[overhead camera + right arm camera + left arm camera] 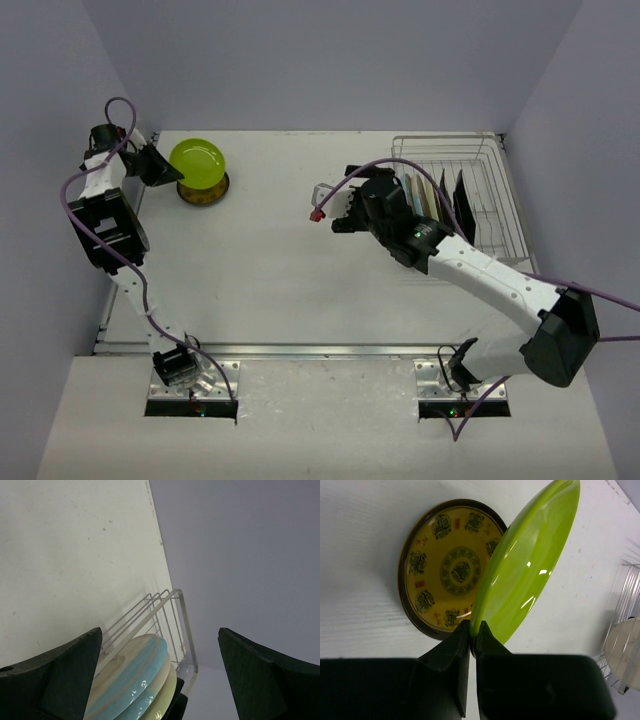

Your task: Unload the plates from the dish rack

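Observation:
My left gripper (474,630) is shut on the rim of a small round lime-green plate (530,565), held tilted over a yellow patterned plate with a dark rim (445,565) that lies flat on the table. In the top view this gripper (160,166) and the green plate (198,160) are at the far left. My right gripper (159,632) is open and empty, just above the plates standing in the silver wire dish rack (170,605): a cream-and-light-blue one (135,675), a pale cream one (162,700) and dark ones behind. In the top view it (372,198) is at the rack's (480,200) left end.
Grey walls close in the table on the left, back and right. The rack stands in the far right corner against the walls. The right arm's cable with a red connector (318,214) hangs left of the right gripper.

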`<action>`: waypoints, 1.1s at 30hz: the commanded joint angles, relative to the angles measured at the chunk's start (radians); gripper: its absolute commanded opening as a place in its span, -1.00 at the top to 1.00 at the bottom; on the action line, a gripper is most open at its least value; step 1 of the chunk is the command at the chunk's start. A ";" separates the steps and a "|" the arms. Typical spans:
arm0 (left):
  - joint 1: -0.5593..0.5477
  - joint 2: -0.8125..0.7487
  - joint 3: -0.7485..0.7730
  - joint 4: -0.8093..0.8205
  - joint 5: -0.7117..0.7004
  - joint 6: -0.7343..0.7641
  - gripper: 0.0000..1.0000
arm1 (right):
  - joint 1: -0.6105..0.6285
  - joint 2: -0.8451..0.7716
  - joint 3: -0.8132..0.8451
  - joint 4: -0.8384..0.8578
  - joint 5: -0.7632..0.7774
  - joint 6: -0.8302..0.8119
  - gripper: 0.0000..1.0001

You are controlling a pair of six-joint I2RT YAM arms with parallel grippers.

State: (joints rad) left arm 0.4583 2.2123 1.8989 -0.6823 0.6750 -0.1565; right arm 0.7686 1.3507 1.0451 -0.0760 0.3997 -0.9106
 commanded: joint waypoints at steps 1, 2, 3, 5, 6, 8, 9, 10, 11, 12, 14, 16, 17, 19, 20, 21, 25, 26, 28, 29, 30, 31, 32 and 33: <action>-0.009 0.050 0.119 0.018 0.025 0.030 1.00 | -0.034 -0.025 0.126 -0.195 -0.020 0.195 -0.98; -0.010 0.059 0.120 0.017 0.028 0.034 1.00 | -0.040 -0.021 0.147 -0.208 -0.022 0.206 -0.97; -0.010 0.068 0.122 0.012 0.026 0.039 1.00 | -0.057 -0.016 0.162 -0.220 -0.024 0.213 -0.98; -0.010 0.084 0.121 0.000 0.014 0.048 1.00 | -0.074 -0.008 0.194 -0.243 -0.026 0.233 -0.98; -0.008 0.091 0.117 -0.002 0.013 0.049 1.00 | -0.082 -0.003 0.214 -0.266 -0.035 0.250 -0.98; -0.004 0.105 0.108 -0.006 0.011 0.052 1.00 | -0.100 0.007 0.253 -0.311 -0.055 0.283 -0.98; -0.003 0.110 0.102 -0.008 0.009 0.054 0.92 | -0.115 0.013 0.270 -0.332 -0.072 0.303 -0.97; 0.000 0.113 0.101 -0.011 0.008 0.057 0.92 | -0.121 0.013 0.289 -0.355 -0.091 0.323 -0.98; 0.000 0.116 0.100 -0.016 0.006 0.060 0.90 | -0.121 0.015 0.308 -0.371 -0.108 0.345 -0.97; 0.003 0.116 0.095 -0.023 0.003 0.066 0.85 | -0.135 0.022 0.344 -0.398 -0.126 0.384 -0.97; 0.006 0.109 0.088 -0.035 -0.001 0.078 0.73 | -0.177 0.040 0.402 -0.437 -0.147 0.442 -0.98; 0.008 0.102 0.084 -0.043 -0.004 0.089 0.63 | -0.206 0.053 0.460 -0.464 -0.161 0.484 -0.98; 0.007 0.096 0.081 -0.048 -0.006 0.095 0.56 | -0.222 0.060 0.484 -0.477 -0.167 0.506 -0.97; 0.008 0.082 0.084 -0.063 -0.011 0.119 0.30 | -0.273 0.081 0.537 -0.518 -0.184 0.575 -0.98; 0.008 0.071 0.089 -0.075 -0.018 0.133 0.19 | -0.292 0.086 0.551 -0.537 -0.194 0.612 -0.98; 0.008 0.058 0.094 -0.087 -0.026 0.144 0.08 | -0.314 0.090 0.563 -0.553 -0.206 0.648 -0.97; -0.003 -0.023 0.099 -0.107 -0.071 0.220 -0.17 | -0.439 0.080 0.580 -0.610 -0.268 0.752 -0.98; -0.010 -0.052 0.097 -0.110 -0.089 0.242 -0.18 | -0.471 0.075 0.579 -0.624 -0.289 0.777 -0.98; -0.036 -0.121 0.078 -0.106 -0.166 0.293 -0.20 | -0.541 0.069 0.573 -0.652 -0.331 0.823 -0.97; -0.054 -0.156 0.064 -0.097 -0.219 0.318 -0.21 | -0.554 0.066 0.568 -0.664 -0.350 0.841 -0.97; -0.082 -0.202 0.032 -0.073 -0.299 0.347 -0.24 | -0.601 0.062 0.562 -0.678 -0.375 0.858 -0.98; -0.113 -0.252 -0.014 -0.040 -0.379 0.377 -0.26 | -0.655 0.059 0.557 -0.693 -0.400 0.873 -0.98; -0.142 -0.298 -0.074 -0.004 -0.443 0.406 -0.27 | -0.688 0.060 0.553 -0.705 -0.421 0.882 -0.98; -0.172 -0.345 -0.133 0.033 -0.508 0.434 -0.28 | -0.721 0.060 0.550 -0.718 -0.442 0.892 -0.97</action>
State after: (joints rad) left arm 0.4116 2.1194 1.9181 -0.7975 0.4459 0.1148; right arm 0.1721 1.4296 1.5902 -0.7291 0.0822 -0.1333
